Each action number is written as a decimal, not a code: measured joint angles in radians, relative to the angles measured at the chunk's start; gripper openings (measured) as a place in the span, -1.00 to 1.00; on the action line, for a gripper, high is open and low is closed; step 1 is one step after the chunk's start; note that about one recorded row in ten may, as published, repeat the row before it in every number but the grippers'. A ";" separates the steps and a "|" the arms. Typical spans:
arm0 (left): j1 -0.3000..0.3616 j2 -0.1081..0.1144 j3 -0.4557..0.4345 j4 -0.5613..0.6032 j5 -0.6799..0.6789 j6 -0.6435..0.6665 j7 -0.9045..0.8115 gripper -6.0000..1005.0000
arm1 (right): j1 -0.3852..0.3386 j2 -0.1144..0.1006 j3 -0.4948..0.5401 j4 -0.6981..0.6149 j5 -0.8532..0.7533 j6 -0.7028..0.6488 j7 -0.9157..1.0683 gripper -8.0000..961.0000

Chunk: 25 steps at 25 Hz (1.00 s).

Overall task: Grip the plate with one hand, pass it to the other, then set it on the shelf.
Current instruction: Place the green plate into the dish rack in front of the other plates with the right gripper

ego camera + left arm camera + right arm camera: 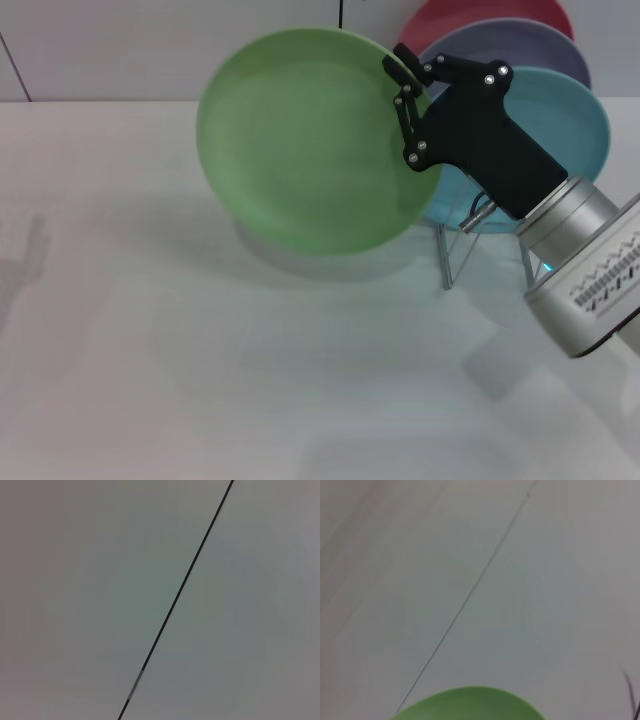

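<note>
The light-green plate (310,140) is held up off the white table, tilted with its face toward me, just left of the shelf (452,245). My right gripper (405,90) is shut on the plate's right rim, its black fingers pinching the edge. An arc of the plate's rim (470,704) shows in the right wrist view against the wall. The shelf's silver wires stand behind my right arm, mostly hidden. My left gripper is out of view; its wrist view shows only a pale wall with a dark seam.
A light-blue plate (560,130), a lavender plate (520,45) and a red plate (480,15) stand upright in the shelf at the back right. The white table (200,380) stretches to the left and front. The left arm's shadow (25,265) falls at the far left.
</note>
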 joint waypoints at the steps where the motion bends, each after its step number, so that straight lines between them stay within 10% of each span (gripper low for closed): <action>1: -0.002 0.000 0.000 -0.002 0.000 0.003 0.000 0.23 | -0.001 -0.002 -0.003 0.006 0.000 -0.001 -0.025 -0.91; 25: -0.040 -0.009 -0.085 -0.104 0.000 0.032 0.009 0.23 | -0.032 -0.124 -0.068 0.011 -0.001 -0.145 -0.244 -0.92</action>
